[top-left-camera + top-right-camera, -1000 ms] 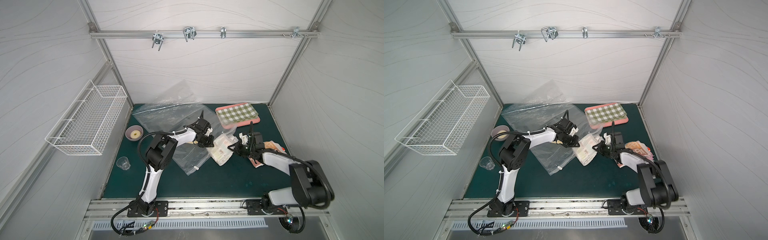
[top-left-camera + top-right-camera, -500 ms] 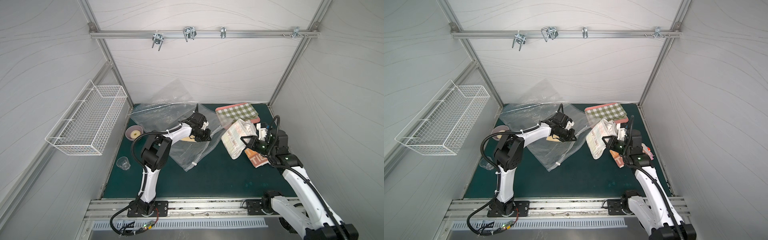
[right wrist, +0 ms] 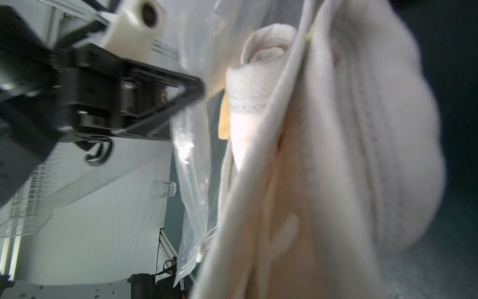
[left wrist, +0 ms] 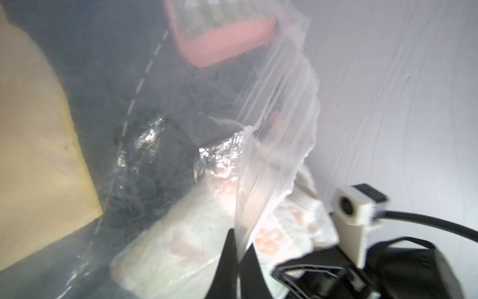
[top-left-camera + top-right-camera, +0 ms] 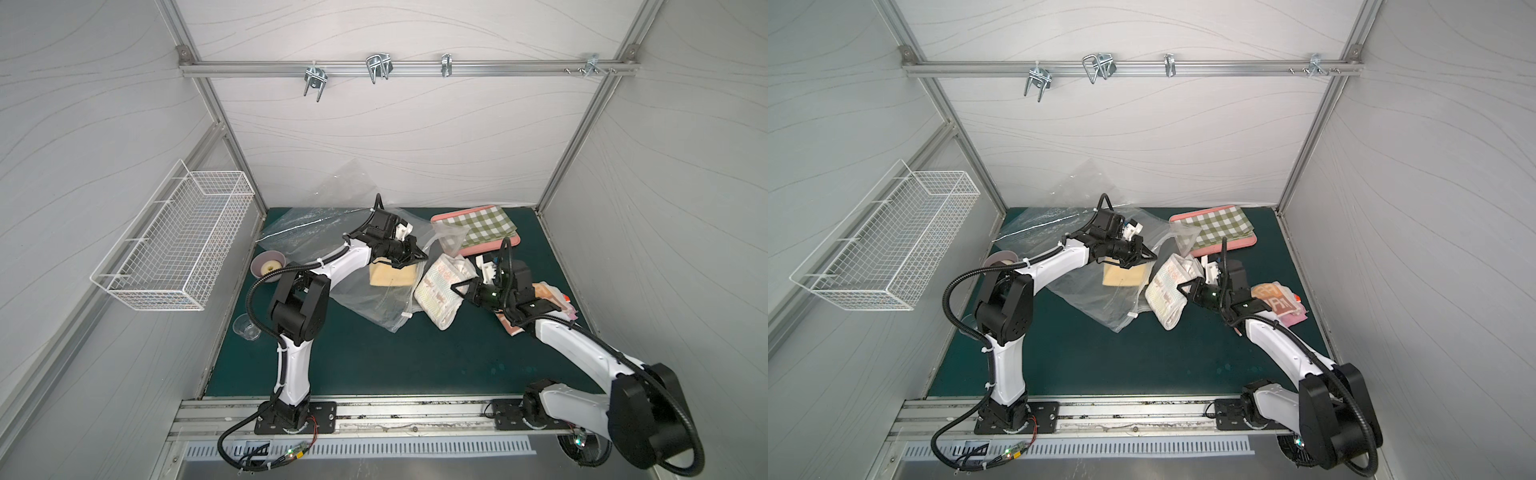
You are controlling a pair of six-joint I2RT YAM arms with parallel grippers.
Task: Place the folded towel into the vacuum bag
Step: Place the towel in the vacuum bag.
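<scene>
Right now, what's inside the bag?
A yellow cloth lies in the bag. The towel sits at its mouth; crinkled plastic hides whether it's in.

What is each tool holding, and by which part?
Left tool: shut on the transparent crinkly plastic vacuum bag, pinching the upper film at its mouth. Right tool: shut on the white patterned folded towel, at its edge nearest that arm.
</scene>
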